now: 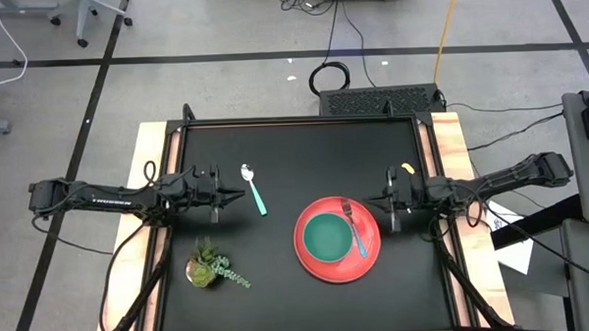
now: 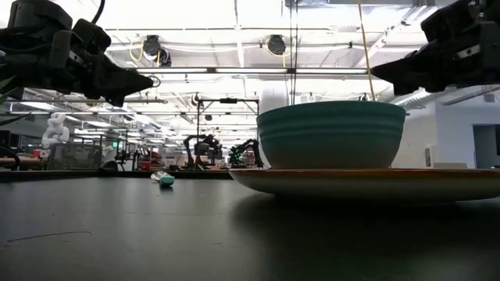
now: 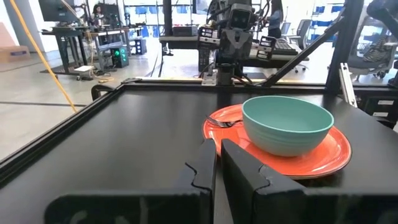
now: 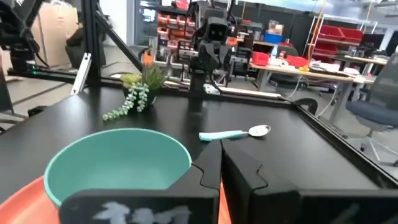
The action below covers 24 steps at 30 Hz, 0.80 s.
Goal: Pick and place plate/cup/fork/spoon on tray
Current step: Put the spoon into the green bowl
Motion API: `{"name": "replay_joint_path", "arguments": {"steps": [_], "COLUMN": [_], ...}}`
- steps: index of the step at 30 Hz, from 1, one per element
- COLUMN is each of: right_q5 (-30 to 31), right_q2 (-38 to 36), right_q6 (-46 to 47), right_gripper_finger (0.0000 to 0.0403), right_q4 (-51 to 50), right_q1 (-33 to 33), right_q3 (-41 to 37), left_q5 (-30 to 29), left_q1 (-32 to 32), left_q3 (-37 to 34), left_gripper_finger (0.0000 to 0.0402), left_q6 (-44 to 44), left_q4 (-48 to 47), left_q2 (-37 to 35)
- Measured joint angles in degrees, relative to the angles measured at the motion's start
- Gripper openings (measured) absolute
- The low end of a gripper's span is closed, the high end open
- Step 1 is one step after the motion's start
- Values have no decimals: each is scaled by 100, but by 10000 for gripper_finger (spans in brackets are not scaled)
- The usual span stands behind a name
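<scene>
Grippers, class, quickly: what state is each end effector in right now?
Left end effector: shut, holding nothing, above the table beside the spoon.
Right end effector: shut, holding nothing, at the edge of the tray.

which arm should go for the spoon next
Left. The spoon lies on the table just ahead of the left gripper, off the tray. The right gripper sits beyond the tray and cup. Both jaws look shut.

Glossy cup [image 3: 286, 124], matt black table [image 1: 278, 264]
</scene>
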Motion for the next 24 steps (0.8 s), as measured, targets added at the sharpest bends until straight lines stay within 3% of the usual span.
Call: {"name": "replay_joint_path", "arguments": {"steps": [15,24], "right_q5": [-406,-716], "right_q2": [-29,-584], "right_q6": [-545,-558], "right_gripper_finger": [0,0], "right_q4": [-63,529], "right_q1": [8,8], "right_q3": [-22,-26], "left_q5": [0,-3], "left_q1": [0,0], "left_q3": [0,0], "left_gripper_finger": [31,31], "left_q6": [25,59], "left_q4": [-67,-206], "left_q2": [0,0]}}
